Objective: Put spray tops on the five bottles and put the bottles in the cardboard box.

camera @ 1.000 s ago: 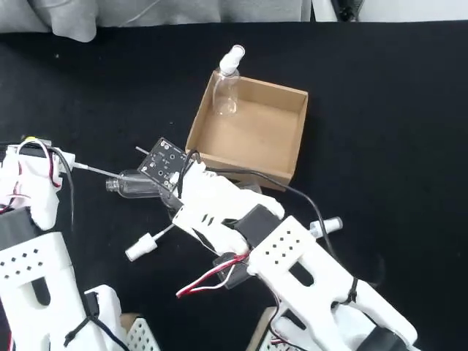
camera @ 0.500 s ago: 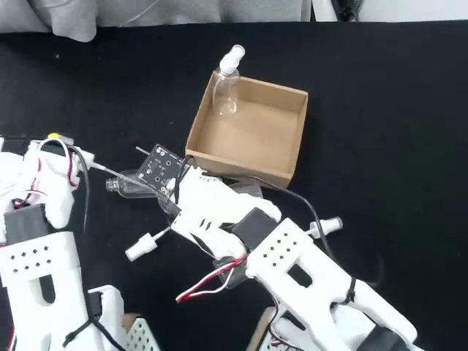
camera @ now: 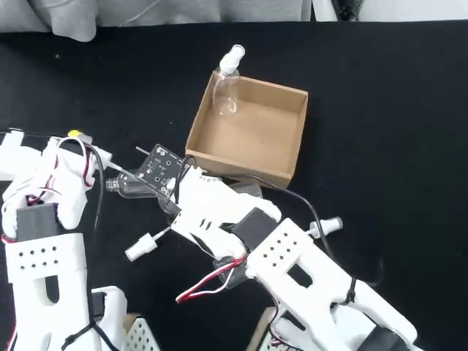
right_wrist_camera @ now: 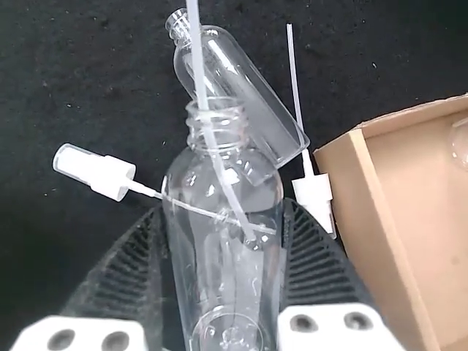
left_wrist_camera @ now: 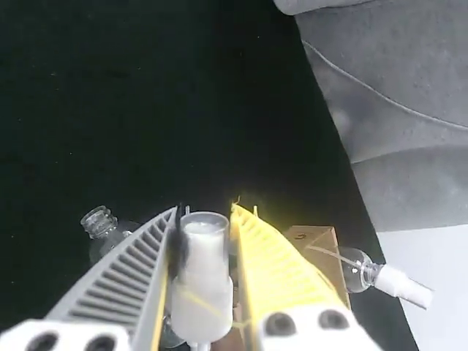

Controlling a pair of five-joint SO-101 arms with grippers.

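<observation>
The black table [camera: 380, 110] carries the cardboard box [camera: 248, 135] toward twelve o'clock from its centre; the right gripper [right_wrist_camera: 223, 208], at seven o'clock from the box, is clenched around an open clear bottle [right_wrist_camera: 219, 256]; the left gripper [left_wrist_camera: 206, 212], at nine o'clock from it, grasps a spray top [left_wrist_camera: 201, 281] whose tube [right_wrist_camera: 219, 161] runs into that bottle's neck; a capped bottle [camera: 226, 91] leans in the box's eleven-o'clock corner; a second open bottle [right_wrist_camera: 241, 95] lies on the table below the held one; a loose spray top [camera: 142, 247] lies at seven o'clock from both.

Left arm [camera: 40, 263] extended, left tool [left_wrist_camera: 205, 212] clamped on spray top [left_wrist_camera: 201, 285], right arm [camera: 307, 270] extended, right tool [right_wrist_camera: 221, 208] clamped on bottle [right_wrist_camera: 219, 256]
</observation>
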